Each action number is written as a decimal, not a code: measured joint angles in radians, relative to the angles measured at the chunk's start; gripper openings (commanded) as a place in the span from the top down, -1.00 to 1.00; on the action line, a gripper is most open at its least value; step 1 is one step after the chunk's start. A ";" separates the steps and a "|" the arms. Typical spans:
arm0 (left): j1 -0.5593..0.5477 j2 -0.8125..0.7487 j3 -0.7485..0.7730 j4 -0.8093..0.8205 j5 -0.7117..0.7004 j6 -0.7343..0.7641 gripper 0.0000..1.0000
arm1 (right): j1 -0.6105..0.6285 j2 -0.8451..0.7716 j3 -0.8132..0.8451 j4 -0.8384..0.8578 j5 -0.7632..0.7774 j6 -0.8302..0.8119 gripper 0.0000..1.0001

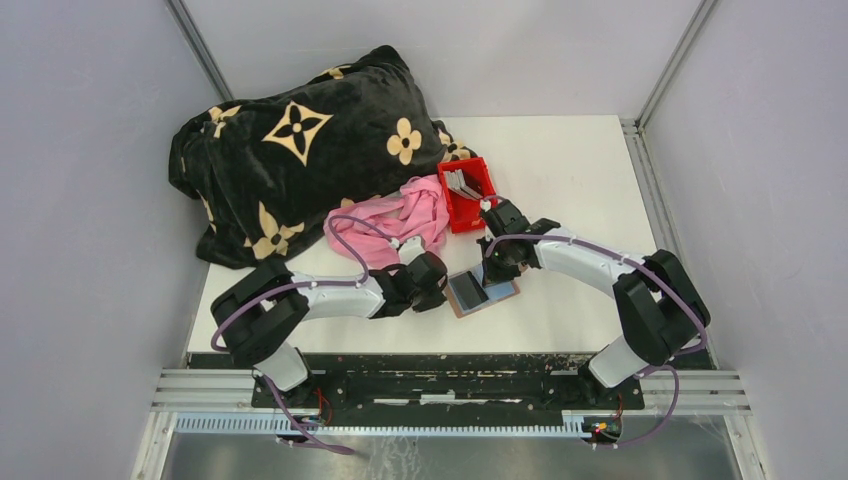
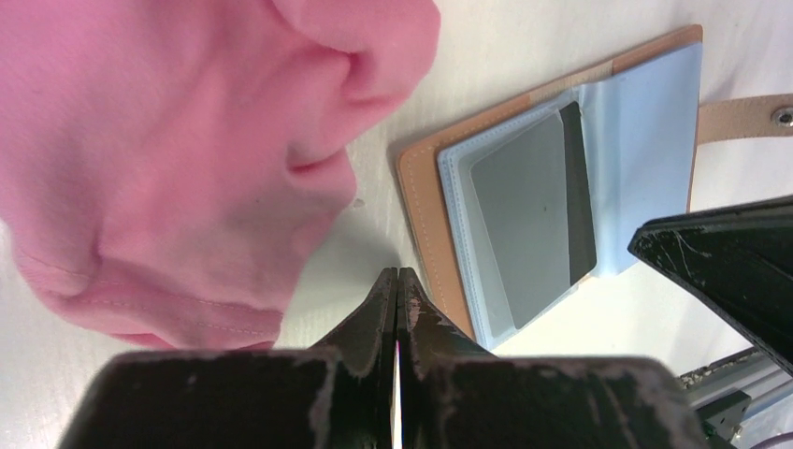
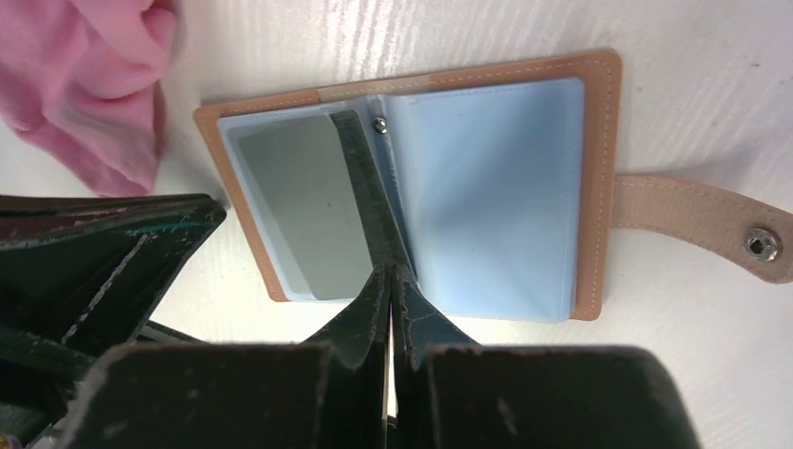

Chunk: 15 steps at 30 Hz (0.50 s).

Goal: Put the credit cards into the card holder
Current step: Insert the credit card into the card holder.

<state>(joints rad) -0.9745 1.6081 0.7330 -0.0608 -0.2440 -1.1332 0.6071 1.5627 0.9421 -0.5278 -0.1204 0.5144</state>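
Surface: white, carrying every item below
Card holder: brown leather, lying open and flat on the surface just in front of the two arms, between their hands; pale blue sleeves face up
Snap tab: stretched out flat from the holder's outer edge, its metal stud showing
Holder contents: one grey card sits inside the see-through sleeve of one leaf; the sleeve of the other leaf shows only pale blue
Dark strip: narrow and dark, running along the fold beside the grey card up to the right hand's tips; card edge or sleeve leaf, cannot tell
Red bin: stands beyond the holder, next to the pink cloth; several credit cards stand on edge inside it
Left hand: fingers pressed together with nothing between them, tips just beside the holder's leather edge
Right hand: fingers pressed together at the near end of the dark strip; whether the strip is pinched cannot be told
Pink cloth: crumpled, near the holder, apart from it
Black blanket: tan flower pattern, heaped at the far left
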 measured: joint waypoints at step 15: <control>-0.038 0.021 0.021 0.001 0.016 0.000 0.94 | 0.000 0.082 -0.010 0.022 0.027 -0.007 0.98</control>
<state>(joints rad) -1.0126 1.6295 0.7536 -0.0601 -0.2279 -1.1332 0.6071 1.6451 0.9321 -0.5056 -0.0929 0.5076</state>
